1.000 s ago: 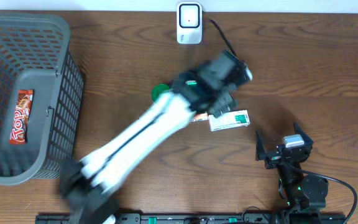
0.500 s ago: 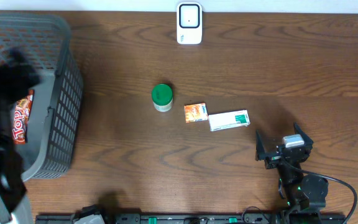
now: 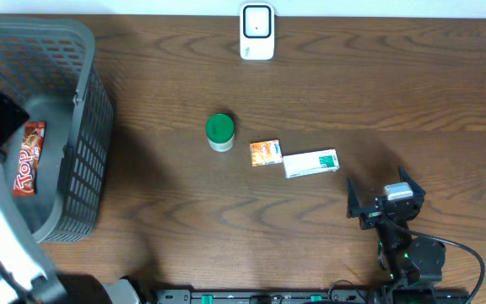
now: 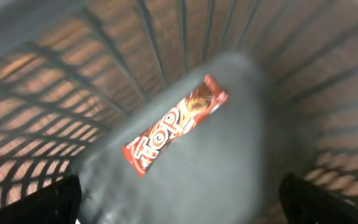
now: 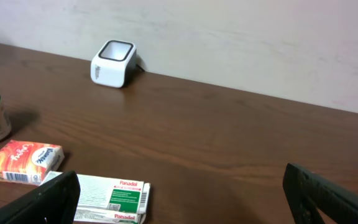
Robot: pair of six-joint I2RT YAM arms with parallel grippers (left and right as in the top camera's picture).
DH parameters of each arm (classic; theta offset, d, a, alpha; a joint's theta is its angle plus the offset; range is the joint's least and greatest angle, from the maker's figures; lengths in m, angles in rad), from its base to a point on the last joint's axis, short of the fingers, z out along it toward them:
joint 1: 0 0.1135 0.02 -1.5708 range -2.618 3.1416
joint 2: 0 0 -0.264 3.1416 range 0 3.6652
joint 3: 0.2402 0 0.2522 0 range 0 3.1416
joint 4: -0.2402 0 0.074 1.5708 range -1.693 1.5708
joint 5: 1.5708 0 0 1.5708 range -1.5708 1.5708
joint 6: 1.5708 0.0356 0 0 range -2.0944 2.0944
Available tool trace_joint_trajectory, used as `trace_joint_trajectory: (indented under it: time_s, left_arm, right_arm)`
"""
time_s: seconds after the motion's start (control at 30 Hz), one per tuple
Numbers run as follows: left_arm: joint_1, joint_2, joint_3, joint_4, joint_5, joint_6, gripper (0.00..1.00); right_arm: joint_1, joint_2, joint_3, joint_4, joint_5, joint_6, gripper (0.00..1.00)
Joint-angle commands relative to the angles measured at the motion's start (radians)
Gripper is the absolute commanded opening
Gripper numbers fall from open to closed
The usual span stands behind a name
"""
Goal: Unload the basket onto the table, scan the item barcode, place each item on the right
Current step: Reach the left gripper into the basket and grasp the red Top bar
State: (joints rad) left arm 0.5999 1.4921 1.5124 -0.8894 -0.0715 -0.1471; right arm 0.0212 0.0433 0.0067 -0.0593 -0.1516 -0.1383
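You have one bar (image 4: 176, 124) lying in the basket (image 3: 91, 152) at the worktop's (image 3: 395, 84) left edge. I judge nothing is at the scanner (image 3: 257, 32) on the far edge yet, and the bottle (image 3: 219, 132), orange box (image 3: 265, 153) and white box (image 3: 310, 163) wait mid-worktop. Your left gripper (image 4: 182, 202) hangs over the bar, wide apart and empty; the right gripper (image 3: 380, 196), near the front edge, is likewise spread and empty. The bar reads "Top" and the white box "Panadol"; the orange box's print I can't read.

Grey mesh basket (image 3: 91, 143); red snack bar (image 4: 174, 124); green jar lid (image 3: 219, 127); orange box (image 3: 265, 153); white-green box (image 3: 310, 163); white scanner (image 3: 256, 32).
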Motion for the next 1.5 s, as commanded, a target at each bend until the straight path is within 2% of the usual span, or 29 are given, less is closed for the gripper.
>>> trace_joint_trajectory:
  time_s: [0.0, 0.17, 0.27, 0.47, 1.0, 1.07, 1.1, 1.13, 1.17, 1.3, 1.43, 1.47]
  left_arm:
    - [0.004, 0.111, -0.065, 0.014, 0.012, 0.248, 0.99]
    - [0.004, 0.206, -0.136, 0.052, 0.061, 0.378, 0.99]
    - [0.004, 0.24, -0.165, 0.074, 0.06, 0.411, 0.99]
    - [0.006, 0.293, -0.172, 0.116, -0.023, 0.418, 0.99]
    - [0.048, 0.47, -0.172, 0.221, -0.019, 0.448, 0.99]
    - [0.05, 0.491, -0.172, 0.229, 0.0, 0.441, 0.96]
    - [0.05, 0.502, -0.172, 0.23, 0.006, 0.441, 0.94]
    - [0.05, 0.529, -0.172, 0.233, 0.013, 0.439, 0.79]
    - [0.05, 0.544, -0.172, 0.233, 0.012, 0.43, 0.68]
    - [0.05, 0.588, -0.172, 0.23, 0.025, 0.394, 0.33]
    - [0.05, 0.59, -0.172, 0.22, 0.038, 0.369, 0.08]
    - [0.05, 0.583, -0.172, 0.216, 0.038, 0.358, 0.07]
  right_arm:
    - [0.007, -0.001, -0.001, -0.004, 0.004, 0.011, 0.99]
    - [0.007, -0.001, -0.001, -0.004, 0.004, 0.011, 0.99]
    - [0.007, -0.001, -0.001, -0.004, 0.004, 0.011, 0.99]
    - [0.007, -0.001, -0.001, -0.004, 0.004, 0.011, 0.99]
    - [0.007, -0.001, -0.001, -0.004, 0.004, 0.011, 0.99]
    - [0.007, -0.001, -0.001, -0.004, 0.004, 0.011, 0.99]
    - [0.007, -0.001, -0.001, -0.004, 0.004, 0.011, 0.99]
    - [0.007, -0.001, -0.001, -0.004, 0.004, 0.011, 0.99]
    - [0.007, -0.001, -0.001, -0.004, 0.004, 0.011, 0.99]
    - [0.007, -0.001, -0.001, -0.004, 0.004, 0.011, 0.99]
    - [0.007, -0.001, -0.001, -0.004, 0.004, 0.011, 0.99]
    - [0.007, -0.001, -0.001, -0.004, 0.004, 0.011, 0.99]
